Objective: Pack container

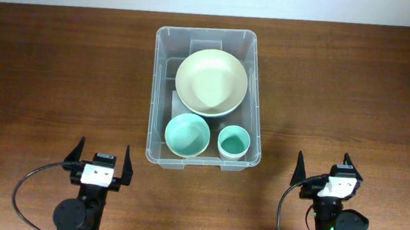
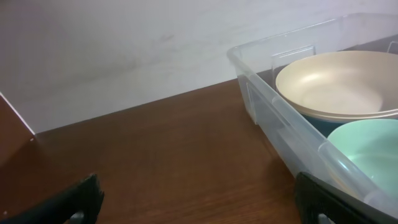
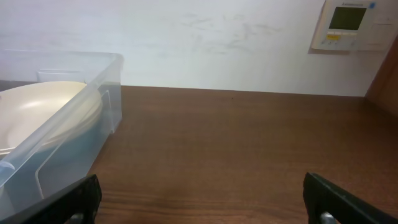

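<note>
At the near edge of the brown wooden table, the left gripper and the right gripper both sit with their fingers spread wide and nothing between them. The container lies farther out and between the two. It is to the right of the left gripper and to the left of the right one, clear of both and touching neither.

From overhead the whole bin shows. It is a clear rectangular tub with a rounded rim, its long sides running near to far. Inside, a mint bowl sits at the near left and a small mint cup at the near right. A large cream bowl fills the middle and far part. A pale rectangle shows at the far end.

The left wrist view catches only the tub's left wall and far left corner, with the cream bowl's rim and part of the mint bowl behind the plastic. The right wrist view shows the tub's right wall and the cream bowl through it. It alone shows a white wall panel with a small screen, on the far wall.
</note>
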Controlling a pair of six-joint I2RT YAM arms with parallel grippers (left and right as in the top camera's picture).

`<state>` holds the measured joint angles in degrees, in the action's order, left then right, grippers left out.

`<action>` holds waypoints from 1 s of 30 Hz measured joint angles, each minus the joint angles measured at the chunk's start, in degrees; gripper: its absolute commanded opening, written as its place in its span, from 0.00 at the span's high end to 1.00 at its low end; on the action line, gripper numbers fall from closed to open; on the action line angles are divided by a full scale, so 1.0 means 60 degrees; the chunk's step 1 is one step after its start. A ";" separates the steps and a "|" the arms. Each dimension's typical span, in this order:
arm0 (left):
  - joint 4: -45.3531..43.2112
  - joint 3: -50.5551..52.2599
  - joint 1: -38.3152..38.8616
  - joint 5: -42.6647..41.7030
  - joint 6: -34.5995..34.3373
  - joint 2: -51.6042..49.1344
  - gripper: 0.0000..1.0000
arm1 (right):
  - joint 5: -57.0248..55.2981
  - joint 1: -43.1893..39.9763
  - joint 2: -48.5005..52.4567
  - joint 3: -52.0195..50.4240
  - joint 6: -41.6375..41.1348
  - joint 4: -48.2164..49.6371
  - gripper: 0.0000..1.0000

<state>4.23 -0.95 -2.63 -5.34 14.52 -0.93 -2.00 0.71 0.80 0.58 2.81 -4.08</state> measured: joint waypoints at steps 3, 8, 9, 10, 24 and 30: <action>0.0000 0.0000 0.0069 0.0000 -0.0120 -0.0004 0.01 | 0.0000 0.0000 0.0000 0.0000 0.0004 0.0000 0.01; 0.0000 0.0000 0.0153 0.0000 -0.0175 -0.0004 0.01 | 0.0000 0.0000 0.0000 0.0000 0.0000 0.0000 0.01; 0.0000 0.0000 0.0153 0.0000 -0.0178 -0.0004 0.01 | 0.0000 0.0000 0.0000 0.0000 -0.0004 0.0000 0.01; 0.0000 0.0000 0.0153 0.0000 -0.0178 -0.0004 0.01 | 0.0000 0.0000 0.0000 0.0000 0.0004 0.0000 0.01; 0.0000 0.0000 0.0153 0.0004 -0.0182 -0.0004 0.01 | 0.0000 0.0000 0.0000 0.0000 0.0007 0.0000 0.01; 0.0000 0.0000 0.0153 0.0004 -0.0182 -0.0004 0.01 | 0.0000 0.0000 0.0000 0.0000 0.0000 0.0000 0.01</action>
<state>4.23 -0.95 -1.72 -5.32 13.43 -0.95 -2.00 0.71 0.80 0.58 2.81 -4.08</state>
